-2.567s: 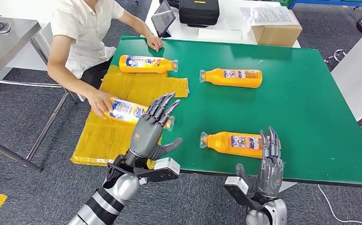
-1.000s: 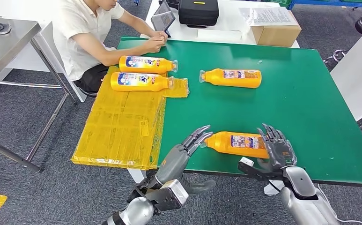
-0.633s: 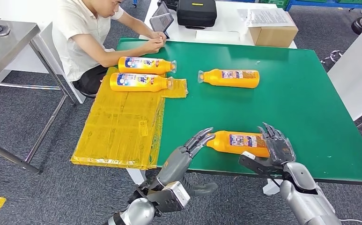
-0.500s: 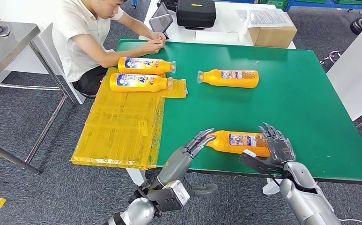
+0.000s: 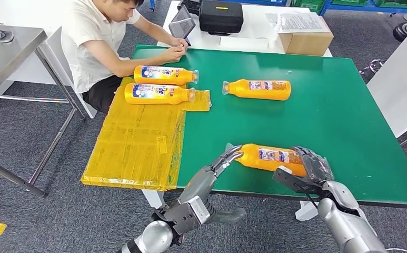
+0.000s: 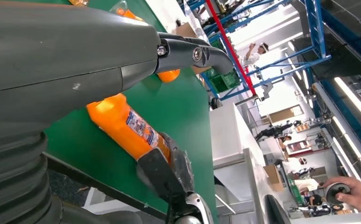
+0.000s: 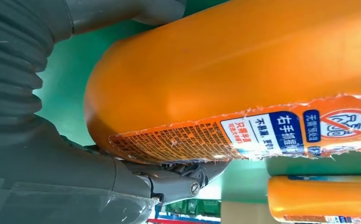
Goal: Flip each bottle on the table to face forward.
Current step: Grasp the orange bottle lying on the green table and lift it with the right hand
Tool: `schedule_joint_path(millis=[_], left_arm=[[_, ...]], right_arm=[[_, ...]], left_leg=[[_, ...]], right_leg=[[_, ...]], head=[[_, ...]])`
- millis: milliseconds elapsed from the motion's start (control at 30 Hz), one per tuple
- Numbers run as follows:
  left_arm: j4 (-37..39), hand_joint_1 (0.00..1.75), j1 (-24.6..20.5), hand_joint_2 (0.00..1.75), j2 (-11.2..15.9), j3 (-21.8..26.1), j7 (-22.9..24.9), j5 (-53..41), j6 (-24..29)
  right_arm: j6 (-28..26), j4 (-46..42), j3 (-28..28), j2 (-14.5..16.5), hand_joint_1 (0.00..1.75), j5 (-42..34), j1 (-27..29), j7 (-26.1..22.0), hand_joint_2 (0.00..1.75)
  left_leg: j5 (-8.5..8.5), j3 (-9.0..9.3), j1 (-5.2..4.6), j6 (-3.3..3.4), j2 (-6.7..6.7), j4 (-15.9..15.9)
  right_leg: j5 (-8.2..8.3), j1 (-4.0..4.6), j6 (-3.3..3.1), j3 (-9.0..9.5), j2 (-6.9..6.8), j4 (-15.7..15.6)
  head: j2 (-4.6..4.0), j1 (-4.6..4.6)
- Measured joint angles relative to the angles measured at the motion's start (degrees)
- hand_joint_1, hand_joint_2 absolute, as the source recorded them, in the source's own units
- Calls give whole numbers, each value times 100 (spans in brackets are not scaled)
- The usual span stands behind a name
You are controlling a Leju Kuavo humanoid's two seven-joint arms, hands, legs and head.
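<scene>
Near the front edge of the green tabletop (image 5: 343,105), the nearest orange bottle (image 5: 267,157) lies on its side. The right hand (image 5: 311,167) grips its base, fingers wrapped around it; the left hand (image 5: 214,171) reaches fingers to the cap end, fingers close together.

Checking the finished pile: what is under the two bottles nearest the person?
Both bottles lie on flattened yellow packaging overhanging the green table edge. What lies beneath the packaging is covered.
</scene>
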Motion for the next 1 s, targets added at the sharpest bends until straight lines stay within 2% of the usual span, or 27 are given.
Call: schedule_joint_path(millis=[200,467,667,800,900,1000], left_arm=[[0,0,0,175,0,2,0,9,1],[0,0,-2,175,0,1,0,15,-4],[0,0,-6,175,-5,2,-31,55,40],[0,0,-7,175,-19,5,-168,54,239],[-5,0,-14,175,-42,13,-414,36,505],[-9,0,-1,175,-94,79,-501,491,625]], right_arm=[[4,39,-57,-9,175,-55,-17,-47,175],[78,79,-92,-10,175,-125,-33,-75,175],[304,166,-208,-25,175,-445,-52,-339,175],[352,182,-418,43,175,-989,25,-733,175],[479,158,-706,237,175,-1583,73,-1058,175],[637,-30,-987,488,175,-2170,187,-1271,175]], left_leg=[[-1,-1,0,2,0,1],[-9,7,0,7,-5,1],[-20,21,0,10,-4,1],[-19,10,0,12,-3,1],[-19,8,1,11,4,1],[-20,3,2,10,9,0]], right_leg=[[1,0,2,55,-1,0],[-11,0,15,25,-1,-2],[-16,0,17,22,0,-5],[-12,0,18,65,0,-3],[-9,1,18,73,1,-2],[-9,2,17,66,4,-1]], head=[[0,-1],[0,-1],[0,-1],[0,0],[0,-1],[0,-2]])
